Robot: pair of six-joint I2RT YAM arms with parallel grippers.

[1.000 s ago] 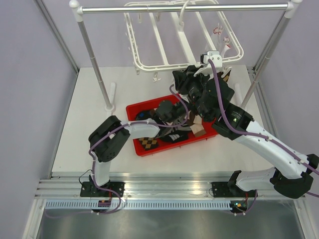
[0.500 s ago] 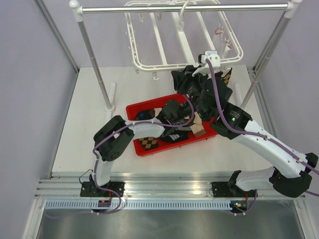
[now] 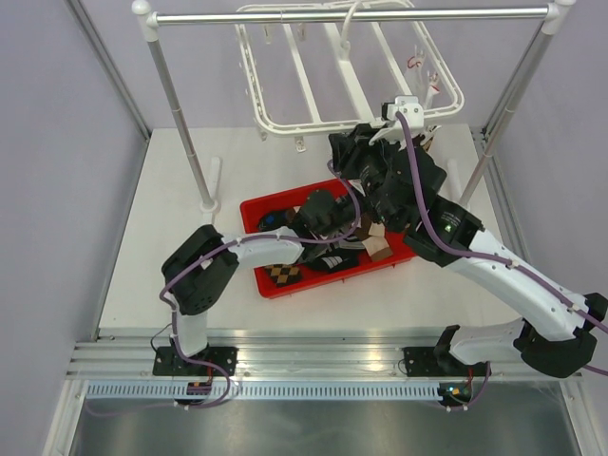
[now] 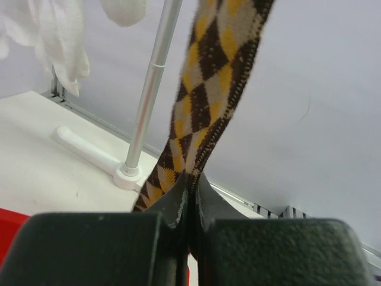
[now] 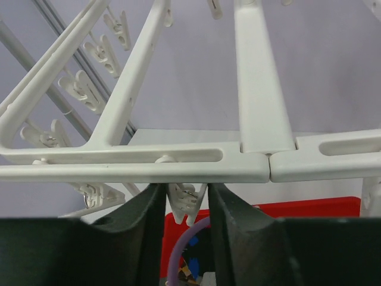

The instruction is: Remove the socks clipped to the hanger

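In the left wrist view my left gripper (image 4: 191,192) is shut on a brown-mustard argyle sock (image 4: 208,83) that hangs down from above; its top is out of frame. The right wrist view looks up at the white hanger (image 5: 178,164). My right gripper (image 5: 189,205) is open, its fingers standing on either side of a small white clip (image 5: 186,201) under the frame bar. From above, the hanger (image 3: 285,125) hangs on the rail, and both grippers sit close together below its front edge, over the red tray (image 3: 269,288). More socks (image 3: 282,274) lie in the tray.
A silver rail stand (image 3: 180,114) straddles the table, one pole (image 4: 152,89) close behind the held sock. A small white glove-like cloth (image 4: 56,36) hangs at upper left. Empty clips (image 5: 80,89) dangle along the hanger bars.
My left gripper has closed on the argyle sock. The right gripper's fingers have spread a little around the clip. The left arm's elbow has swung slightly left.
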